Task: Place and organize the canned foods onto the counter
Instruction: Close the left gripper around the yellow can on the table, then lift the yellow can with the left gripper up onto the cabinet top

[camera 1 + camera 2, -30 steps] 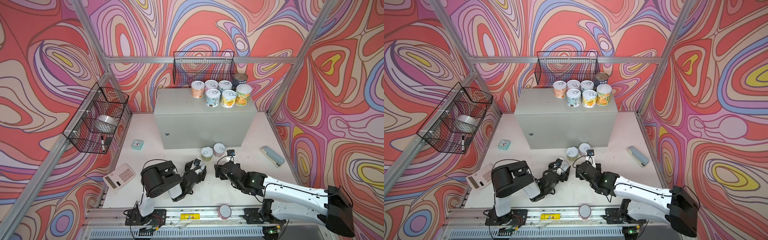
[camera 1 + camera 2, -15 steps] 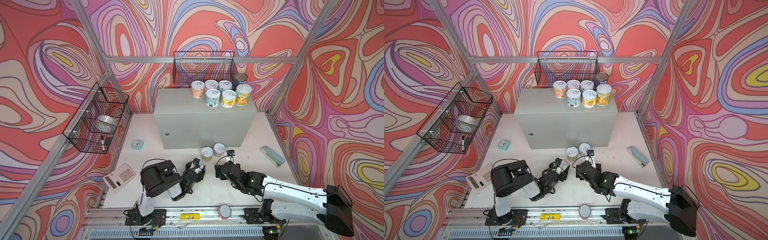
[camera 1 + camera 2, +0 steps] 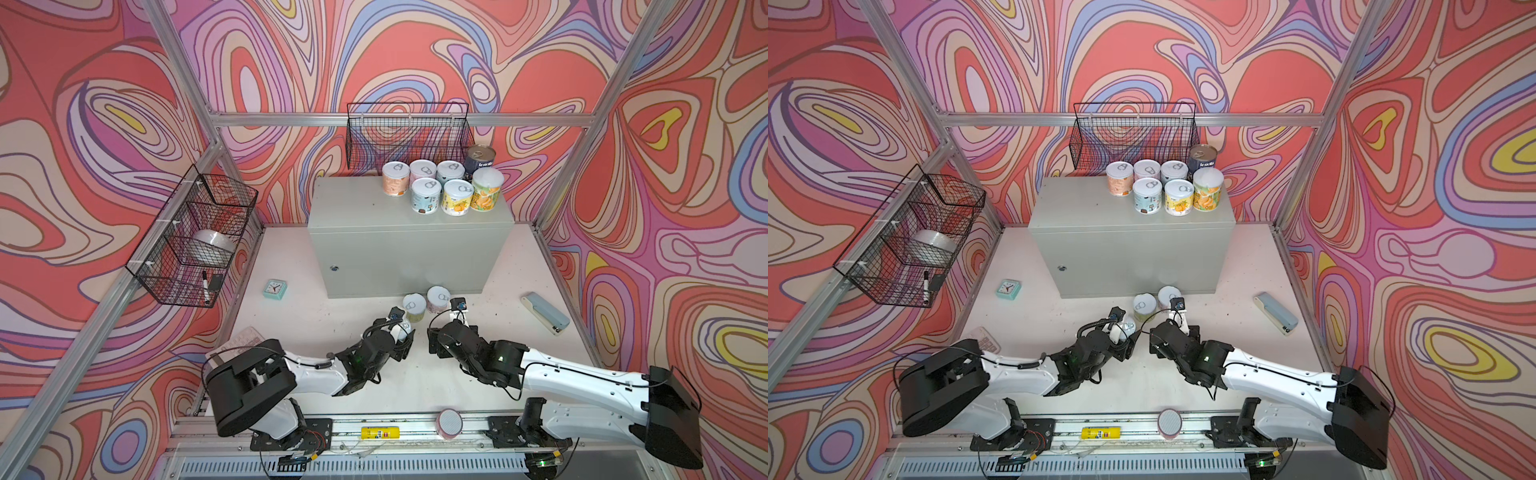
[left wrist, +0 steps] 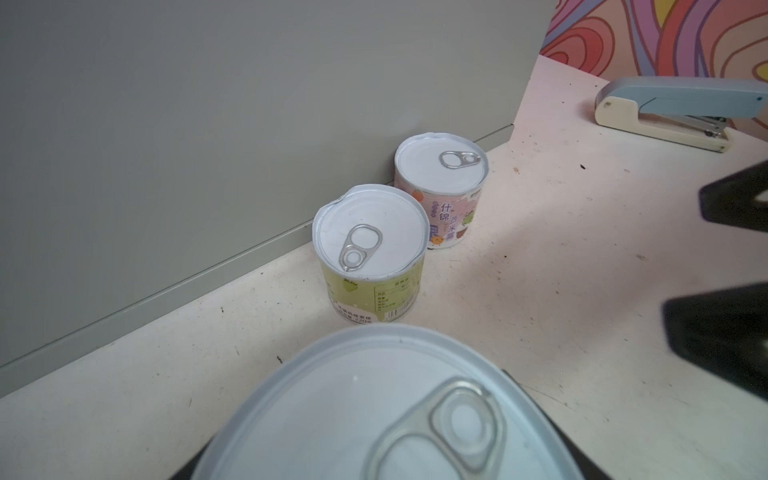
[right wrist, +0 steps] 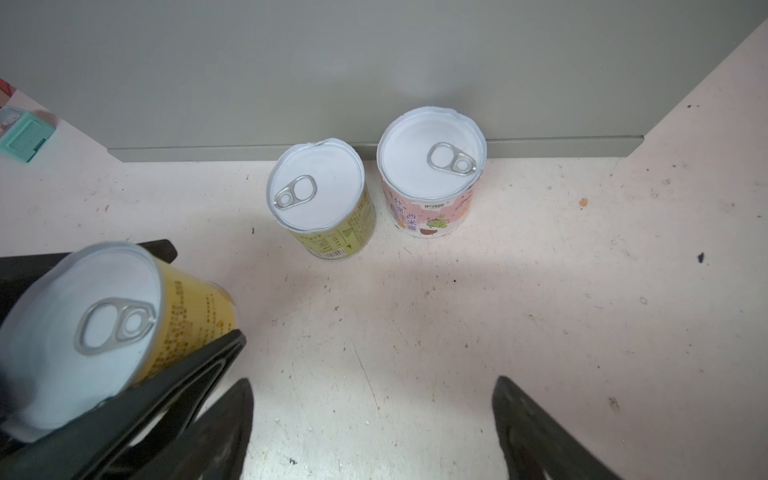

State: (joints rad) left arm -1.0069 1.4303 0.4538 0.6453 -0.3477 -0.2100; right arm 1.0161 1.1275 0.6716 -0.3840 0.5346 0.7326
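— Entry one, held stock?
— Yellow can [image 5: 178,316], clamped by its sides in the left gripper [image 3: 402,332], low over the tabletop [image 3: 332,316], in front of the counter [image 3: 365,208].
— Entry two?
— Right gripper [image 5: 372,399]: jaws spread wide, nothing between them, facing the green can [image 5: 320,187] and the pink can [image 5: 432,158]. Both stand upright on the tabletop at the foot of the counter's front, close beside each other (whether they touch, I cannot tell).
— Shelved?
— Seven cans [image 3: 426,195], clustered at the counter's back right.
— Hazards?
— Probably three. The yellow can could clip the counter's front edge if raised too little. Set down too near the cluster, it could topple a neighbour. A wide jaw closing on the green can may shove the pink one.
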